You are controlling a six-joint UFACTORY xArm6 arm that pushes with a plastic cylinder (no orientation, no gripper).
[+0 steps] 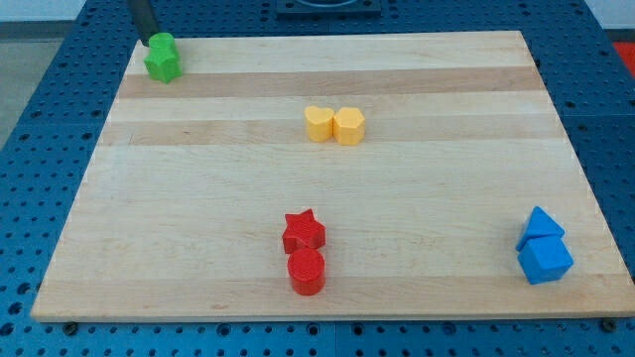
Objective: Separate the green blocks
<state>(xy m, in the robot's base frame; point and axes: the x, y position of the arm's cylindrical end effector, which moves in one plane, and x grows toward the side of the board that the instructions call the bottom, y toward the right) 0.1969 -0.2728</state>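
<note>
Two green blocks sit pressed together at the board's top left corner. The upper green block (160, 44) touches the lower green block (164, 65), and their shapes are hard to make out. My dark rod comes down from the view's top left. My tip (151, 40) is at the upper left edge of the upper green block, touching it or nearly so.
Two yellow blocks (317, 123) (349, 126) touch side by side at the upper middle. A red star (304, 232) sits just above a red cylinder (307, 271) at the bottom middle. A blue triangle (539, 226) and a blue cube (545, 260) sit together at the bottom right. The wooden board (446, 178) lies on a blue perforated table.
</note>
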